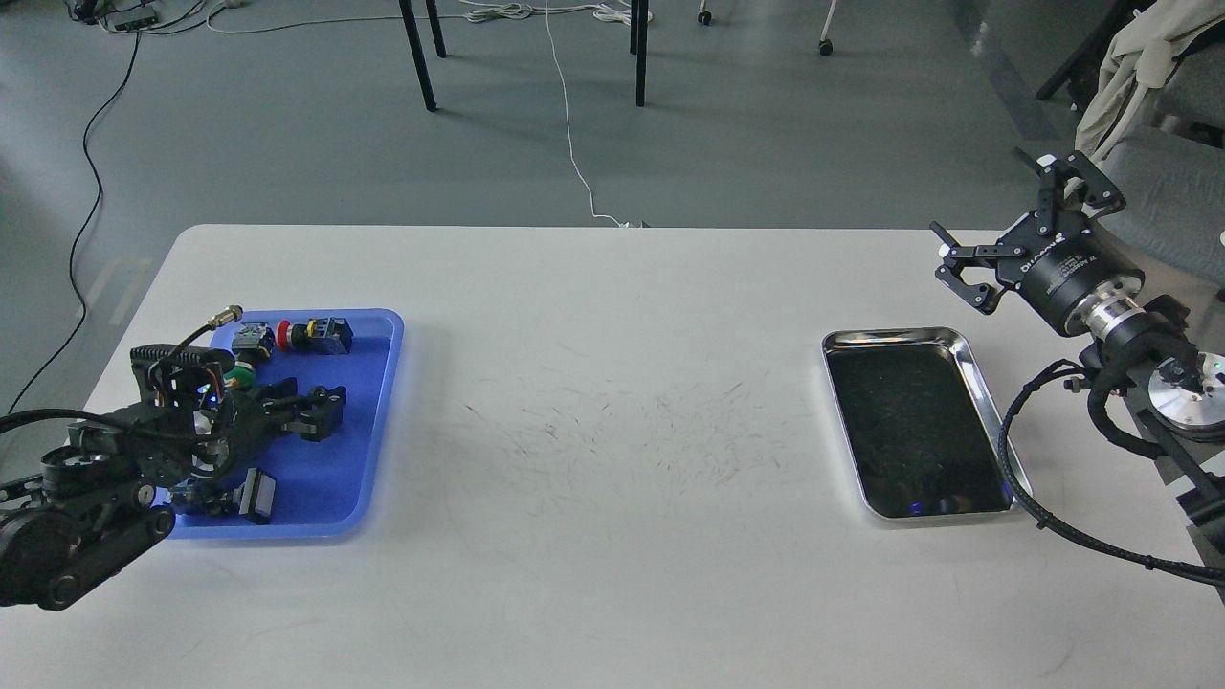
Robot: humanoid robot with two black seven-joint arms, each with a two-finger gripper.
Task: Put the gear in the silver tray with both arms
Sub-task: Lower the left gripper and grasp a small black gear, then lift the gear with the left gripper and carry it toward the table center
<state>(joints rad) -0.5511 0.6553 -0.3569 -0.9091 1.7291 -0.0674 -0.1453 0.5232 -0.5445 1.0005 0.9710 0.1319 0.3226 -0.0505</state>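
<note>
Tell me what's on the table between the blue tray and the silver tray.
Nothing: the head view shows only bare, scuffed white tabletop between the blue tray and silver tray.

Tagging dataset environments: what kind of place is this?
Probably a robotics lab or workshop, not a home. A plain white table stands on grey floor with loose cables trailing across it. A blue tray holds small industrial parts, and a silver tray sits empty.
</note>
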